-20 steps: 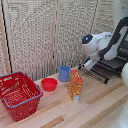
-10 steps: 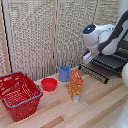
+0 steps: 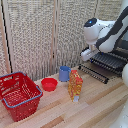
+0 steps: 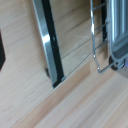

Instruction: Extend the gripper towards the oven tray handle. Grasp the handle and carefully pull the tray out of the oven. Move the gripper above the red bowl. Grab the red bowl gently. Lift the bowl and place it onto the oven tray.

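The gripper [image 3: 87, 54] hangs from the white arm, above the table just off the front of the pulled-out wire tray [image 3: 111, 62], touching nothing. In the wrist view a dark finger [image 4: 1, 47] shows at one edge, nothing is between the jaws, and they look spread. The tray's thin front handle bar [image 4: 93, 35] runs along the wire rack. The oven [image 3: 121, 51] is mostly hidden behind the arm at the exterior view's right. The red bowl [image 3: 49, 84] sits on the table well to the exterior view's left of the gripper.
The oven's open door edge [image 3: 93, 73], a dark and silver bar [image 4: 50, 45], lies low before the tray. A blue cup [image 3: 64, 73] stands behind the bowl and an orange box [image 3: 75, 85] beside it. A big red mesh basket [image 3: 19, 94] is at the far left.
The gripper has risen from the tray's front edge and moved toward the exterior view's left. The tray stays pulled out.
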You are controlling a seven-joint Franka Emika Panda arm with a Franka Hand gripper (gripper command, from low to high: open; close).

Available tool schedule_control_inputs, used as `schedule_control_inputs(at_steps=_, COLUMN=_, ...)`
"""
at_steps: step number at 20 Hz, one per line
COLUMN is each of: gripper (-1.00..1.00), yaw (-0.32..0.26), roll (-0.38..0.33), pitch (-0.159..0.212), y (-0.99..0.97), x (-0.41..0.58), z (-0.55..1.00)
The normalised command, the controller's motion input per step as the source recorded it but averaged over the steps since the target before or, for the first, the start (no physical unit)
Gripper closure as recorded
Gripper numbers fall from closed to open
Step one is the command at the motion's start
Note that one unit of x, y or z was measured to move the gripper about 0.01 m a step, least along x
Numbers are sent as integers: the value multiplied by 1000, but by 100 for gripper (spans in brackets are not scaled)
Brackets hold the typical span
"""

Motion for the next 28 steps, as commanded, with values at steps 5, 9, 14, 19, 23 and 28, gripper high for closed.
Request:
schedule_control_inputs(at_steps=5, gripper=-100, yaw=-210, roll=199, pitch=84, y=170, x=317, z=339)
schedule_control_inputs(at_steps=9, gripper=-100, yaw=-170, roll=198, pitch=118, y=215, x=496, z=311)
schedule_control_inputs(at_steps=14, gripper=-100, yaw=-149, roll=202, pitch=120, y=254, x=554, z=299)
schedule_control_inputs(at_steps=19, gripper=-100, yaw=-159, roll=191, pitch=96, y=268, x=498, z=340)
schedule_control_inputs(at_steps=23, gripper=-100, yaw=-166, roll=177, pitch=52, y=309, x=391, z=414)
schedule_control_inputs(at_steps=28, gripper=-100, yaw=-153, roll=175, pitch=5, y=426, x=273, z=481)
